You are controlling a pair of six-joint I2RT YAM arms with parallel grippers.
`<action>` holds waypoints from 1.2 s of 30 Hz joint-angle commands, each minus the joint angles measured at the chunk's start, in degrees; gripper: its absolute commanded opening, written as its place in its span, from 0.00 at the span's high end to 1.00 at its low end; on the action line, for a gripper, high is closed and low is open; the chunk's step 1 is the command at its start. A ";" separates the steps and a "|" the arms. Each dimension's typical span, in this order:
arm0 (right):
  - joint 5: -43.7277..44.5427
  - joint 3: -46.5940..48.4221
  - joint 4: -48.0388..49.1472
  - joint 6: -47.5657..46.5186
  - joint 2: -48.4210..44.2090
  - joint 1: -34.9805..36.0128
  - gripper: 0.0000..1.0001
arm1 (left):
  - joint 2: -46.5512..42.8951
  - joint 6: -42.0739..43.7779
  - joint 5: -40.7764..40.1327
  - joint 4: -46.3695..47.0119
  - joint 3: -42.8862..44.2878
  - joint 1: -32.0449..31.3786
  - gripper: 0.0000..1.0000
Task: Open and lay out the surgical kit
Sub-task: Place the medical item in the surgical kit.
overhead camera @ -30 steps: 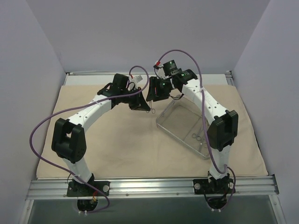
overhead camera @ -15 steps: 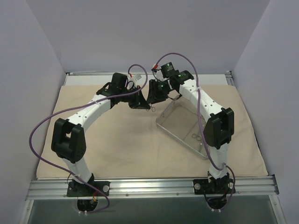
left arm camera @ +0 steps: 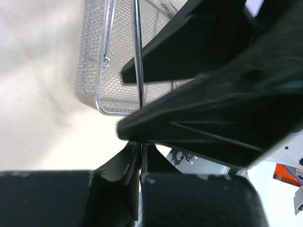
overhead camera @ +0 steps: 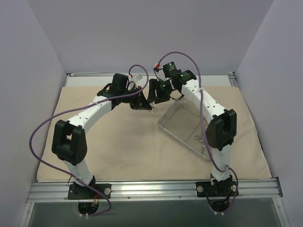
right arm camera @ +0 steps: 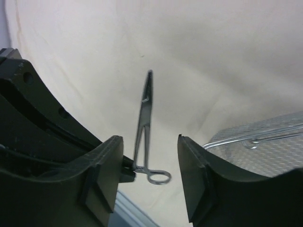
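"Steel forceps (right arm camera: 144,118) are sitting clenched in the left end effector (left arm camera: 140,158), near their ring handle," the first observer is saying. "It is holding them up off the beige cloth wrap (overhead camera: 118,142), just beside the back corner of the wire-mesh tray (overhead camera: 163,126)."

"And the right end effector (right arm camera: 147,142)?" the second is asking.

"Its jaws are standing apart on either side of the shaft, not touching it as far as the wrist view is showing. It is grasping nothing. The two arms are meeting in mid-air, so this is looking like a hand-over."

"Which way is it passing?"

"Probably to the left one, which is pinching the handle end. The right is letting go of the shaft, likely leaving the left to lay the tool flat on the cloth."

"How far along is the kit?"

"The wrap is lying open and flat. The tray is resting on its right half, with a couple of ring-handled instruments (overhead camera: 200,138) lying inside, so most of the laying out is waiting."

"Risks?"

"The shaft is thin. If the left is not holding firmly as the right is opening, the forceps are likely dropping."
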 commanded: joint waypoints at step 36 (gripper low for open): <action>21.54 -19.64 -5.77 5.92 -25.24 -18.60 0.30 | 20.82 -47.29 -25.62 58.80 -8.66 6.21 0.98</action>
